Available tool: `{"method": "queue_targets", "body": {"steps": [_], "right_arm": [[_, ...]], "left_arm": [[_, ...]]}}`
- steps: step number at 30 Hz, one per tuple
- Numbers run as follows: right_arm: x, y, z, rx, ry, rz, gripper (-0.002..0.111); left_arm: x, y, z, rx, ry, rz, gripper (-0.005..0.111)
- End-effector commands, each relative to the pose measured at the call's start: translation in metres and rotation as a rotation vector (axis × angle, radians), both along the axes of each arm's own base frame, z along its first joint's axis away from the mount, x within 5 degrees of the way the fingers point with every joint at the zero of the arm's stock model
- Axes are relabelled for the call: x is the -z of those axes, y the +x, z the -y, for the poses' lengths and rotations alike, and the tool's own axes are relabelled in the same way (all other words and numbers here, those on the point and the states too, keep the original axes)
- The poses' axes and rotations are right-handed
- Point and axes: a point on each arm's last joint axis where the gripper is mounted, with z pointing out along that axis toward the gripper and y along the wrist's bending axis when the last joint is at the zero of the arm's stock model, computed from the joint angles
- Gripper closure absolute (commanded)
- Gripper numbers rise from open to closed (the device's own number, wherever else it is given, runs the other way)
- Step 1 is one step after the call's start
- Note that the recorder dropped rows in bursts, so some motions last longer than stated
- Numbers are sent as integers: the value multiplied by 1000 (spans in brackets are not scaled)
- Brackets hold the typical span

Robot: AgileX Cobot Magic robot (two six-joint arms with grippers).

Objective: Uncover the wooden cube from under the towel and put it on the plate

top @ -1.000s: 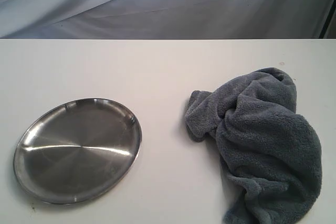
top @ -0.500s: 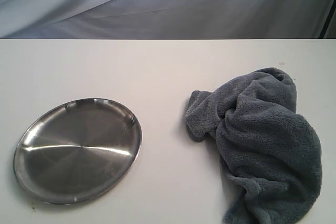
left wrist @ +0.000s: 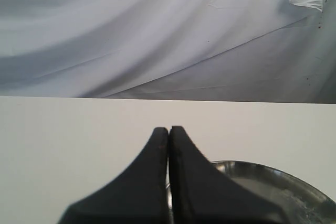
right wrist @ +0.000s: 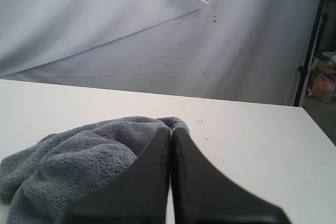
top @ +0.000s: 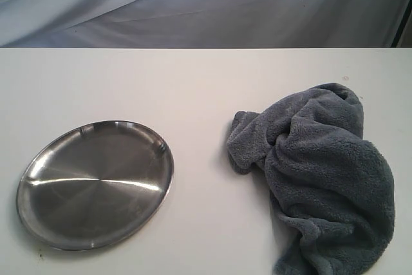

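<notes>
A fluffy blue-grey towel (top: 322, 172) lies bunched up on the right of the white table. The wooden cube is hidden; no part of it shows. On the left rests the round steel plate (top: 96, 183), with nothing on it. Neither arm shows in the exterior view. In the left wrist view my left gripper (left wrist: 168, 129) is shut and holds nothing, with the plate's rim (left wrist: 273, 171) just beyond it. In the right wrist view my right gripper (right wrist: 170, 129) is shut and holds nothing, hanging short of the towel (right wrist: 89, 153).
The white table (top: 206, 88) ends at a far edge in front of a draped pale backdrop (top: 193, 4). A dark stand (right wrist: 310, 45) and some clutter sit past the table's right end.
</notes>
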Motion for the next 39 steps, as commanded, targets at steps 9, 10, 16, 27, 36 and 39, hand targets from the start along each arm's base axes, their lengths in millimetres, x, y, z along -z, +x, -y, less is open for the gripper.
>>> {"method": "queue_targets", "body": {"steps": [9,10,16,27,36,39], "right_arm": [[0,0,0,-3,-2,6,108],[0,0,0,-3,-2,6,108],[0,0,0,-2,-2,11,108],[-4,0,-1,-10,159,40,108],[-18,-1,2,4,283,199,108],[-30,-4,5,18,297,334,108]], "left_arm": [[1,0,0,1,-2,-1,105],[1,0,0,1,-2,-1,105],[1,0,0,1,0,-1,105],[1,0,0,1,-2,-1,105],[1,0,0,1,0,-1,105],[1,0,0,1,0,-1,105]]}}
